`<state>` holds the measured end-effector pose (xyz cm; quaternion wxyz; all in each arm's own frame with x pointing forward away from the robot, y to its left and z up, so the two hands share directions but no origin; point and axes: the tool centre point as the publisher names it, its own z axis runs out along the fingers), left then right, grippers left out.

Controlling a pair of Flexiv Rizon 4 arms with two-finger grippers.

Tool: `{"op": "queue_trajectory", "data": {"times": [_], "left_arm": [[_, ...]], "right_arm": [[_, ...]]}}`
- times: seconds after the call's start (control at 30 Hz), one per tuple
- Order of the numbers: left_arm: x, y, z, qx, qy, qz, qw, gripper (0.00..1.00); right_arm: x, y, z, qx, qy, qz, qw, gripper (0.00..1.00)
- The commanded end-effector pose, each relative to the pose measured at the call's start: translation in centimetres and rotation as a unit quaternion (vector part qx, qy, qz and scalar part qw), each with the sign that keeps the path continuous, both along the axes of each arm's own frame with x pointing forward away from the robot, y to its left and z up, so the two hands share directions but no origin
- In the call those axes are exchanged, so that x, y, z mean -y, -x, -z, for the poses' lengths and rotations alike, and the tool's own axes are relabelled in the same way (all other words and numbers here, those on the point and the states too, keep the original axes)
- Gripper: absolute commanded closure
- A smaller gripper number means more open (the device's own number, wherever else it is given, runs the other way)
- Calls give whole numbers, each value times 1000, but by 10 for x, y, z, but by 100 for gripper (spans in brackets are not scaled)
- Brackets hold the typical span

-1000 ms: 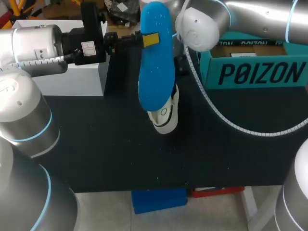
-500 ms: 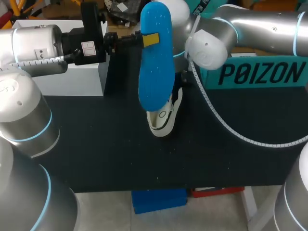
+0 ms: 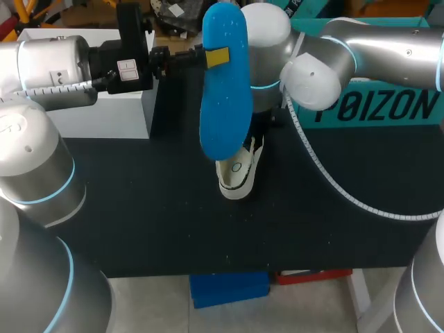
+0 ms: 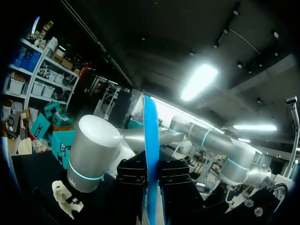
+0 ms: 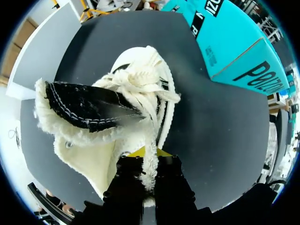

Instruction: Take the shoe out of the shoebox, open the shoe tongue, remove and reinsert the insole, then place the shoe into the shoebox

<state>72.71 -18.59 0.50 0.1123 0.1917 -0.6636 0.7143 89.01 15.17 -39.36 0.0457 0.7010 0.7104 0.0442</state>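
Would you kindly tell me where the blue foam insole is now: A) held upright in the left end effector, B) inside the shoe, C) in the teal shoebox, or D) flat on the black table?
A: the blue foam insole stands upright, clamped in the left end effector, clear of the cream lace-up shoe.

My left arm (image 3: 48,62) comes in flat and high from the side. The left hand (image 3: 216,57) pinches the blue insole (image 3: 225,118) (held standing up). My right arm (image 3: 374,48) bends across the middle. The right hand (image 5: 149,164) points down, squeezing the fluffy edge of the shoe (image 5: 117,117).
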Motion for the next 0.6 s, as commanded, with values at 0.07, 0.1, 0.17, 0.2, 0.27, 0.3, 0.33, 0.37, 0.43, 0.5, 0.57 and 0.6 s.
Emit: {"op": "queue_trajectory", "data": {"times": [0.07,0.1,0.17,0.2,0.27,0.3,0.33,0.37,0.43,0.5,0.57,0.6], "left_arm": [[0,1,0,-1,-2,-1,1000,100],[0,1,0,-1,-2,-1,1000,100],[0,1,0,-1,-2,-1,1000,100],[0,1,0,-1,-2,-1,1000,100],[0,1,0,-1,-2,-1,1000,100],[0,1,0,-1,-2,-1,1000,100],[0,1,0,-1,-2,-1,1000,100],[0,1,0,-1,-2,-1,1000,100],[0,1,0,-1,-2,-1,1000,100],[0,1,0,-1,-2,-1,1000,100],[0,1,0,-1,-2,-1,1000,100],[0,1,0,-1,-2,-1,1000,100]], "right_arm": [[11,-2,8,-9,-23,-18,1000,100],[12,-2,9,-8,-23,-18,1000,100],[14,-2,9,-9,-27,-17,999,100],[14,-2,9,-9,-28,-17,999,100],[17,-1,6,-16,-55,-6,998,100],[18,0,3,-22,-79,2,997,84],[19,1,-2,-28,-93,13,995,2],[22,2,-6,-30,-110,26,993,0],[25,4,-16,-21,-129,36,991,0],[27,6,-27,-12,-147,37,988,0],[28,10,-36,-10,-168,41,985,0],[28,12,-41,-10,-186,43,982,0]]}}
